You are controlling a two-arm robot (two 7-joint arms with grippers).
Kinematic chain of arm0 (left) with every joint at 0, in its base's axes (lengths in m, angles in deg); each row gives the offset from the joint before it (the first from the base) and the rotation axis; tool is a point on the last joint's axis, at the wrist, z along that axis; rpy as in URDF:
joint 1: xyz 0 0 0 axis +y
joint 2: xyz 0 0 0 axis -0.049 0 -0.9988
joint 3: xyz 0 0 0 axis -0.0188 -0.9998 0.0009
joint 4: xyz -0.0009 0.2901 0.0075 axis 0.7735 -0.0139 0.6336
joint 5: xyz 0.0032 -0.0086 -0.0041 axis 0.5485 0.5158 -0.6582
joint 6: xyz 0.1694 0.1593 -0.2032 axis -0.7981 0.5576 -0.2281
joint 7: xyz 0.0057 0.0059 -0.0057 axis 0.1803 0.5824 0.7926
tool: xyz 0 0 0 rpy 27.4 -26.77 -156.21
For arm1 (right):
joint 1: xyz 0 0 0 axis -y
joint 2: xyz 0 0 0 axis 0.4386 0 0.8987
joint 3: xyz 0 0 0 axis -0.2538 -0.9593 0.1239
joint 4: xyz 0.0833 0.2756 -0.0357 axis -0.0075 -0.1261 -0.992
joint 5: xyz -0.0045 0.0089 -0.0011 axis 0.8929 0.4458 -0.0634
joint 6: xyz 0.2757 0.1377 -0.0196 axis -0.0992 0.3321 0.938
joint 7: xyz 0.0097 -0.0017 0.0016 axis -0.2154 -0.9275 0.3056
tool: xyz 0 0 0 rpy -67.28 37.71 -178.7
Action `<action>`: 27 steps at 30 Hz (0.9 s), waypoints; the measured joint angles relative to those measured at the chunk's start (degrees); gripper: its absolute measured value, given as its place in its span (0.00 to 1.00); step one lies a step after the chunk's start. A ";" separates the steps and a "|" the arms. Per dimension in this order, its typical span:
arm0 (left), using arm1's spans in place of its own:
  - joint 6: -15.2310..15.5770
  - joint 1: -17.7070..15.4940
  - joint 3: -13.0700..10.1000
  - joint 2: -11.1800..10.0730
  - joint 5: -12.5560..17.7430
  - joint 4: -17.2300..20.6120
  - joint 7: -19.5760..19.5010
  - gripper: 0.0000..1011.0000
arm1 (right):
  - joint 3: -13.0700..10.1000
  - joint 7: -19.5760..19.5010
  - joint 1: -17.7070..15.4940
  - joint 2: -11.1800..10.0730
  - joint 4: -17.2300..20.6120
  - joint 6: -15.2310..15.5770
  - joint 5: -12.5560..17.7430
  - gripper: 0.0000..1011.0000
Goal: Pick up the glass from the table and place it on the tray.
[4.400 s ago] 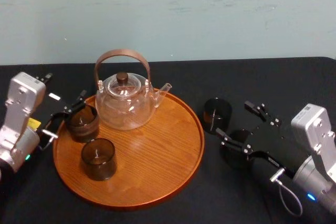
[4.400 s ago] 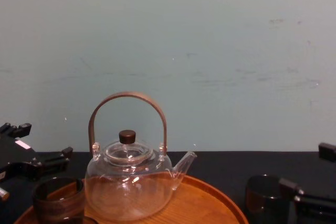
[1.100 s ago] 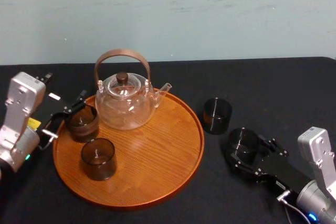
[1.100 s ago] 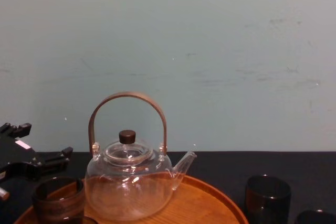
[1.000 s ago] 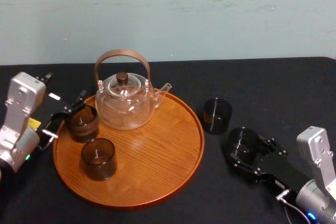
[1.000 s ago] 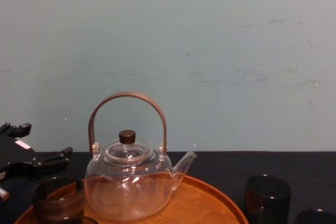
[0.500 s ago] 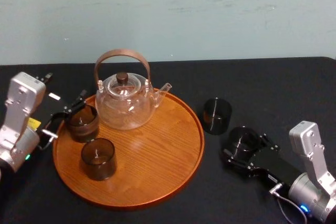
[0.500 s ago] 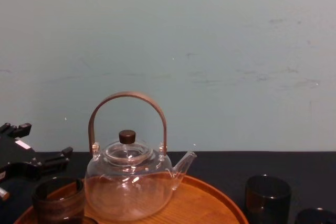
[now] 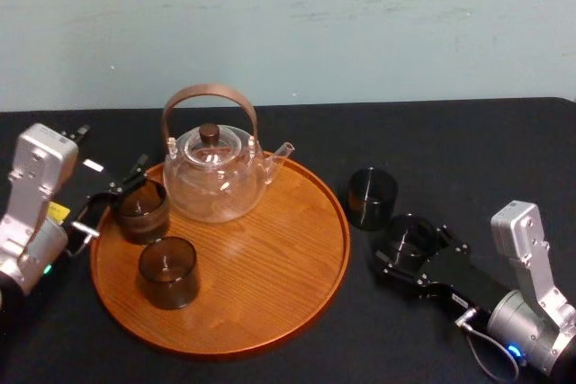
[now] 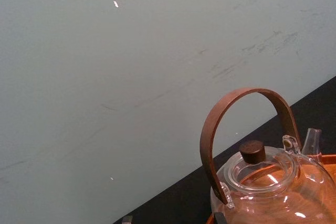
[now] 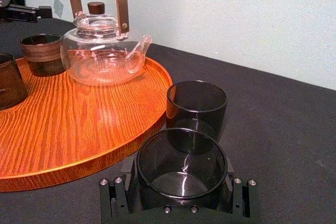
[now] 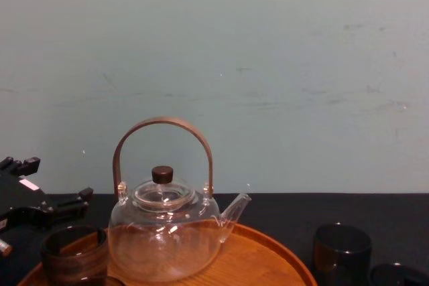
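1. Nearer the tray (image 9: 270, 263) than before, our right pincer (image 9: 409, 249) grips one glass (image 11: 181, 169) right of it
2. We count four glasses, two on the tray beside one teapot (image 9: 216, 177)
3. Left pincer (image 9: 112, 200) gapes by the tray's left rim

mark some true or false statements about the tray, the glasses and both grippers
The teapot stands on the tray. True.
Three glasses stand on the tray. False: two do, the left glass and the front glass.
The right gripper is shut on a dark glass. True.
That glass is over the tray. False: it is right of the tray, beside another dark glass.
The left gripper grips the teapot's handle. False: it is open at the tray's left edge.
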State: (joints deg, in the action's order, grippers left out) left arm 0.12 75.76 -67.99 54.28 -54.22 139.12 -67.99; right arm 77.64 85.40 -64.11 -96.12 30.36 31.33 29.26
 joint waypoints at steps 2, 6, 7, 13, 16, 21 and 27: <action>0.00 0.00 0.00 0.00 0.00 0.00 0.00 0.99 | 0.00 -0.02 -0.03 -0.01 0.03 0.00 -0.01 0.99; 0.00 0.00 0.00 0.00 0.00 0.00 0.00 0.99 | -0.02 -0.10 -0.09 -0.03 0.11 0.01 -0.14 0.94; 0.00 0.00 0.00 0.00 0.00 0.00 0.00 0.99 | -0.02 -0.12 -0.11 -0.04 0.14 0.01 -0.18 0.92; 0.00 0.00 0.00 0.00 0.00 0.00 0.00 0.99 | -0.05 -0.18 -0.15 -0.05 0.20 0.03 -0.29 0.90; 0.00 0.00 0.00 0.00 0.00 0.00 0.00 0.99 | -0.06 -0.21 -0.16 -0.07 0.23 0.04 -0.32 0.90; 0.00 0.00 0.00 0.00 0.00 0.00 0.00 0.99 | -0.09 -0.25 -0.19 -0.09 0.26 0.05 -0.35 0.90; 0.00 0.00 0.00 0.00 0.00 0.00 0.00 0.99 | 0.29 -0.08 0.04 -0.41 0.46 0.01 -0.48 0.90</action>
State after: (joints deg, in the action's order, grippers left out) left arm 0.13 75.76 -67.99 54.28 -54.22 139.12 -67.99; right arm 77.93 85.32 -64.07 -96.53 30.82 31.34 28.78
